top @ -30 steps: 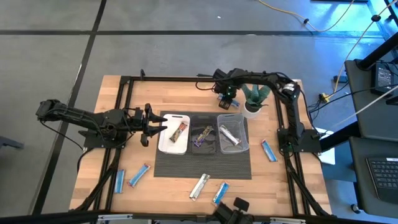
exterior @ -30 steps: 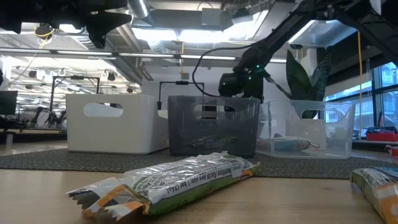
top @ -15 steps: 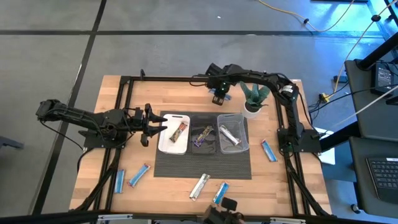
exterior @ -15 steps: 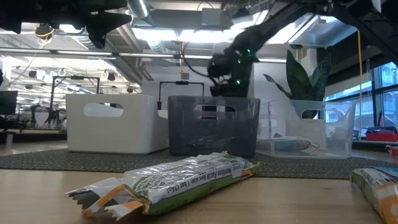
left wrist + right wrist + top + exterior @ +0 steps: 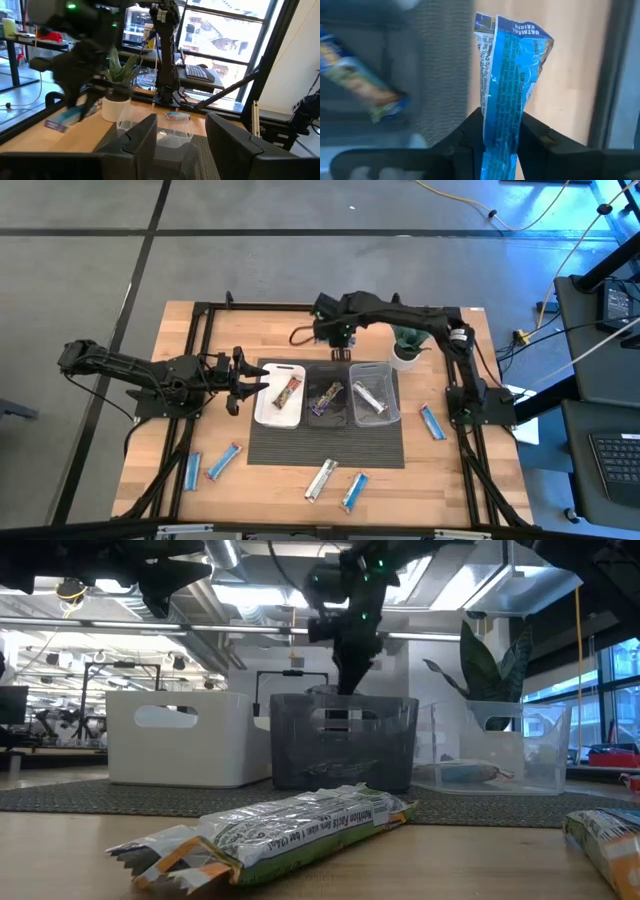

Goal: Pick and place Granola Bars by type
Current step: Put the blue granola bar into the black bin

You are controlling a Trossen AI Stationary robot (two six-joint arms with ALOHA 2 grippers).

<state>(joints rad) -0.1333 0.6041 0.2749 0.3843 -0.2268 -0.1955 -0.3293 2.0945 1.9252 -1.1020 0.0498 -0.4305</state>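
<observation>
My right gripper (image 5: 338,346) hangs over the far end of the black tray (image 5: 345,416), shut on a bright blue bar (image 5: 507,75). In the low view it (image 5: 350,650) stands above that tray's rim. My left gripper (image 5: 255,383) waits open, just left of the white tray (image 5: 266,412). A dark red multicolour bar (image 5: 290,390) lies in the white tray. A purple one (image 5: 325,396) lies in the black tray, and a silver one (image 5: 368,395) in the clear tray (image 5: 391,416). Several blue bars and a silver bar (image 5: 321,478) lie flat on the table. My right gripper pinches the blue bar between its two fingers (image 5: 470,135), around the middle of the wrapper (image 5: 501,125). The bar lies across the fingers, its ends sticking out to either side. It is lifted clear of the table and the trays.
A potted plant (image 5: 408,340) stands on the table's far right, beside the clear tray. The trays sit on a dark mat (image 5: 325,448). Loose bars lie at the near edge (image 5: 193,470) (image 5: 354,488) and on the right (image 5: 432,420). A silver bar (image 5: 300,825) fills the low view's foreground.
My right gripper has carried the blue bar from beside the plant toward the table's left along the far edge, rising and turning as it went. It has come from behind the clear tray to the far end of the black tray. My left arm has kept still.
</observation>
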